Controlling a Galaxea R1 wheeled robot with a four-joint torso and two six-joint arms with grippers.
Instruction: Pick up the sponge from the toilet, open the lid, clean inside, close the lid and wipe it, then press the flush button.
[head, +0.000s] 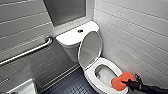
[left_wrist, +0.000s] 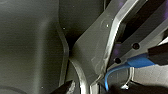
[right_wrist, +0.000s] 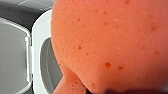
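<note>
Crowding the right wrist lens, soft bright orange porous sponge (right_wrist: 112, 42), clenched in the fingers of the black right gripper (head: 124, 82) and hanging just over the front edge of the white seat ring (head: 111, 63), beside the open bowl rather than down in it. Beyond, white glossy ceramic toilet (head: 72, 40) set in a corner of pale tiled walls (head: 135, 30), oval lid (head: 90, 47) already raised and leaning back toward the boxy tank, small dark round flush button (head: 80, 31) in the middle of the tank top. Steel grab bar (head: 27, 52) on the grey side wall, dark tiled floor (head: 72, 85) below. Judged to be at the clean-inside step: sponge in grasp, lid up, bowl (head: 106, 72) exposed. Seems to call next for bringing the sponge inward past the seat ring and down onto the bowl's inner wall, holding the clench firm to guard against a drop into the bowl, and keeping the wrist clear of the upright lid
</note>
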